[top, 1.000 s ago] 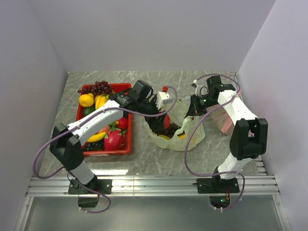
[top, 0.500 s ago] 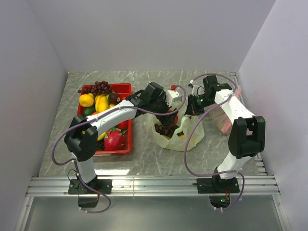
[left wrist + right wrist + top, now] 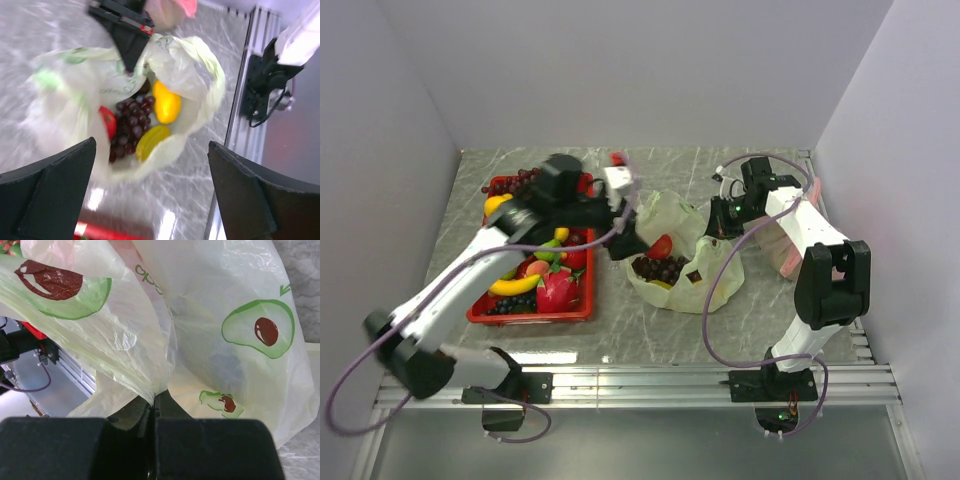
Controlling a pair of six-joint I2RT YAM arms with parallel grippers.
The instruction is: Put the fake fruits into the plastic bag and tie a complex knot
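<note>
Left pincer (image 3: 151,147) hangs spread and empty over the plastic bag (image 3: 718,288), open on the bench (image 3: 650,335) right of the red tray (image 3: 532,318); right pincer (image 3: 155,401) is pinching its far-right rim. Inside lie grapes (image 3: 129,125), a yellow mango (image 3: 166,102), a red apple (image 3: 106,122)

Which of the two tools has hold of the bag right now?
The right tool: its jaws are shut on a fold of the pale-green bag. The left tool hangs wide open above the bag, gripping nothing.
</note>
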